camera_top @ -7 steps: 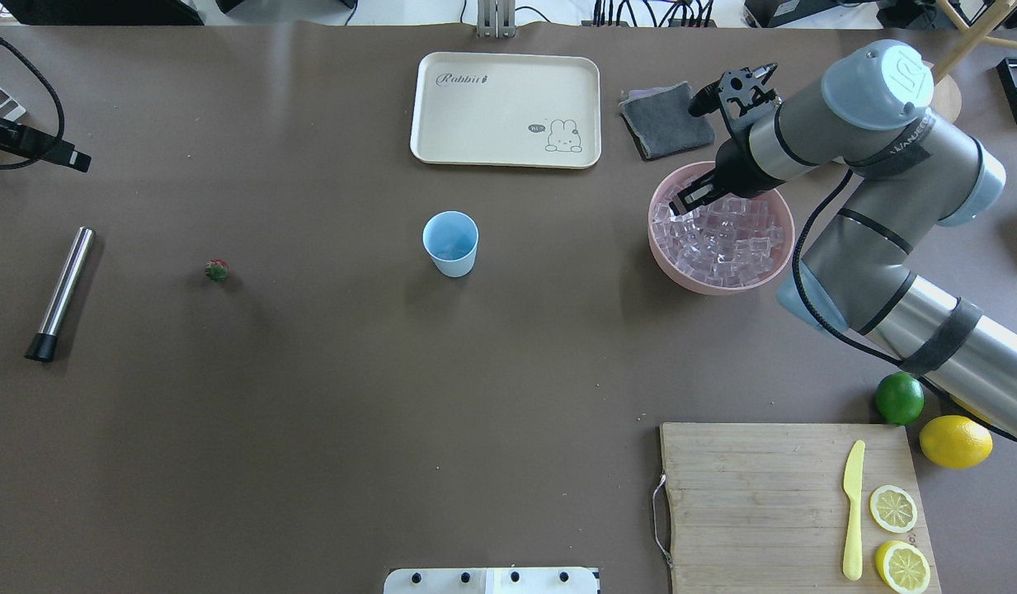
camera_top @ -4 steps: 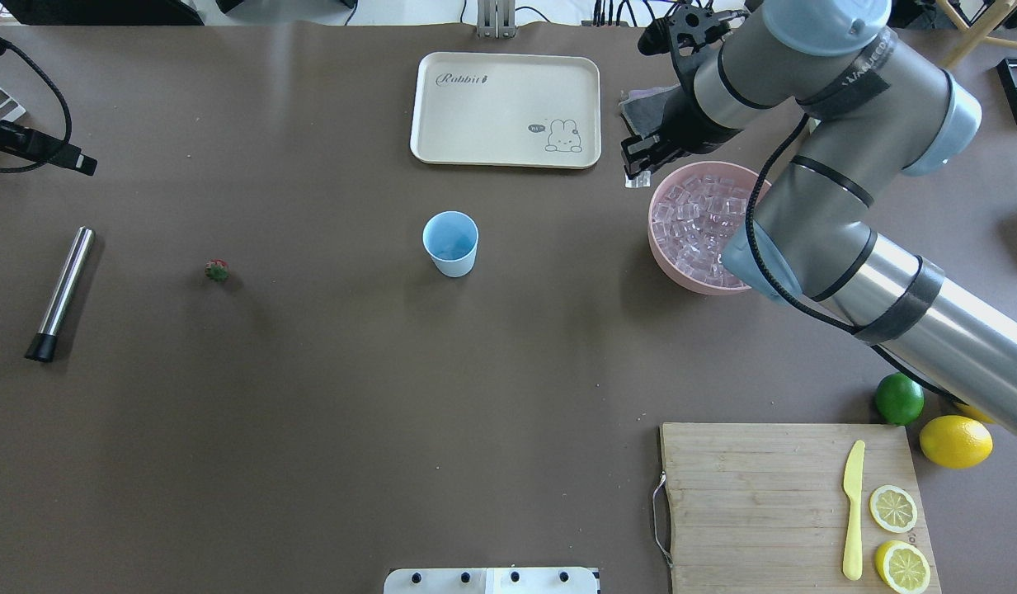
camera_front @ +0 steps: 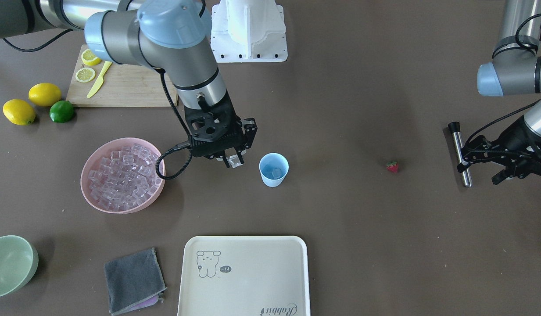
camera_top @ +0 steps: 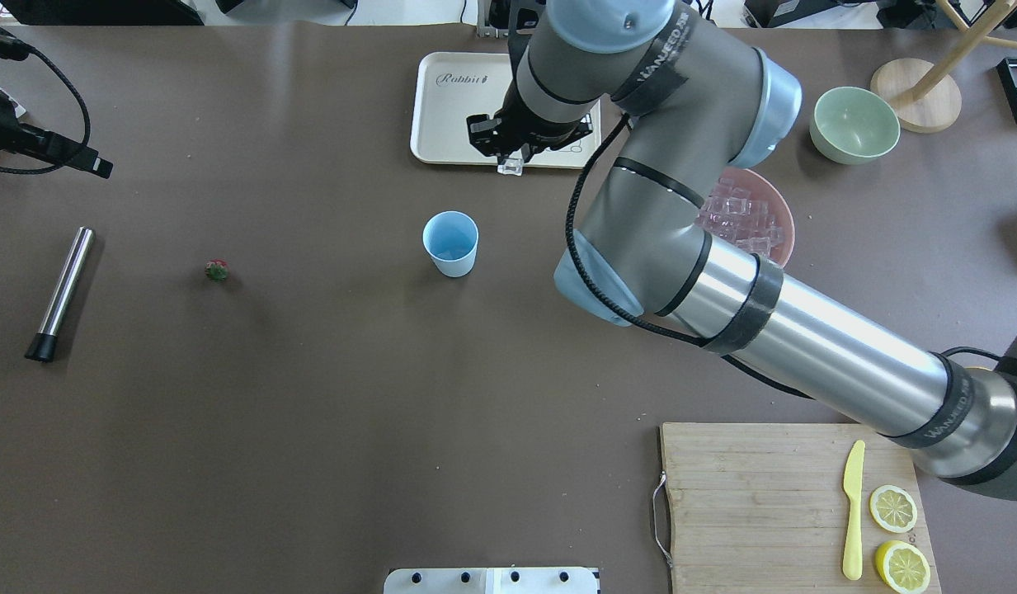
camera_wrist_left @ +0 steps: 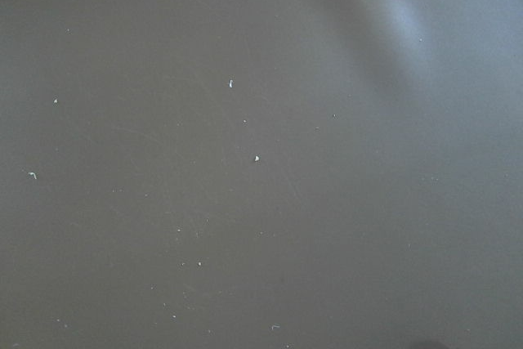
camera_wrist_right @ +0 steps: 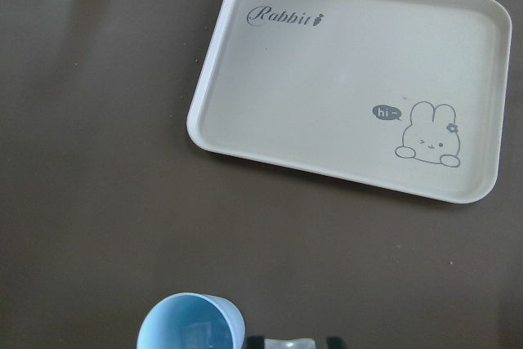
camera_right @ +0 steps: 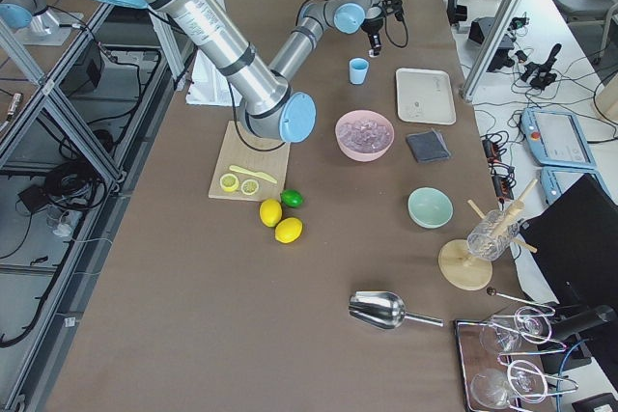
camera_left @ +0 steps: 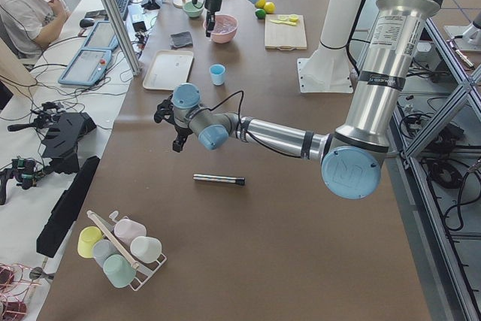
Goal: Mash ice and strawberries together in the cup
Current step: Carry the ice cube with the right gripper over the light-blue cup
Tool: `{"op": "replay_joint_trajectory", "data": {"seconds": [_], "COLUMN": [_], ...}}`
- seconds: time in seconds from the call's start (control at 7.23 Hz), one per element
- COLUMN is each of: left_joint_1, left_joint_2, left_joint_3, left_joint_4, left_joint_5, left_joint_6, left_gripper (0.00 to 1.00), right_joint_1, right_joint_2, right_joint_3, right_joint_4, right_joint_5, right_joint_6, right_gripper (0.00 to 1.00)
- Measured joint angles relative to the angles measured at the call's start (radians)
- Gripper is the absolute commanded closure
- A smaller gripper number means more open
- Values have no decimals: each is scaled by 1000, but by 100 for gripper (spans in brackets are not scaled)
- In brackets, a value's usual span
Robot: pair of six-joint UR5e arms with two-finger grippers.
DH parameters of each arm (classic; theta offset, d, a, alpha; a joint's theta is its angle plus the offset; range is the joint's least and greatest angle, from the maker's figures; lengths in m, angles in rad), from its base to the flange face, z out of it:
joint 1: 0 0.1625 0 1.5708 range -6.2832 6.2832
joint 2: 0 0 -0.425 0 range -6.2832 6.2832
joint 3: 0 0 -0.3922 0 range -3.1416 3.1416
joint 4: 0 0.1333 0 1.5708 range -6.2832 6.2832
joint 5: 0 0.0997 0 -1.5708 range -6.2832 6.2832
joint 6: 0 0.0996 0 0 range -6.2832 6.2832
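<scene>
— Surface?
— Brown surface (camera_front: 340, 219), specked. My right hand (camera_front: 235, 161) is clamped on one ice cube (camera_top: 510, 166) just beside the cup (camera_front: 274, 169). The strawberry (camera_front: 392, 166) lies well apart from the cup. My left hand (camera_front: 480, 172) has its fingers apart.
— Room?
— A person (camera_left: 28, 1) sits beyond the cup, off the surface.

2 bowls (camera_front: 9, 263), 2 lemons (camera_front: 44, 94), 2 lemon slices (camera_front: 85, 74), 1 lime (camera_front: 62, 111), 1 cup (camera_front: 272, 180), 1 strawberry (camera_front: 392, 166).

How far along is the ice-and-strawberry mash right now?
Done: an ice cube lies in the cup. In hand: the right gripper holds a second cube beside the cup. Remaining: the strawberry sits on the table, the muddler lies untouched; no mashing yet.
</scene>
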Motion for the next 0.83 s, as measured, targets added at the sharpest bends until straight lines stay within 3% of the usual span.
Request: {"op": "replay_joint_trajectory", "data": {"seconds": [0.41, 0.83], "left_joint_1": [33, 41], "left_joint_2": [-3, 0], "left_joint_3": [-1, -7], "left_joint_4": [-1, -29], "left_joint_5": [-1, -1], "left_joint_6": [-16, -40], "left_gripper": [3, 3], "right_joint_1": [-111, -153], "right_joint_2": [75, 88], "right_joint_3": [-75, -117], "right_joint_4": [0, 4], "right_joint_5": [-165, -229], "right_joint_6": [87, 97], "right_gripper": [100, 100]}}
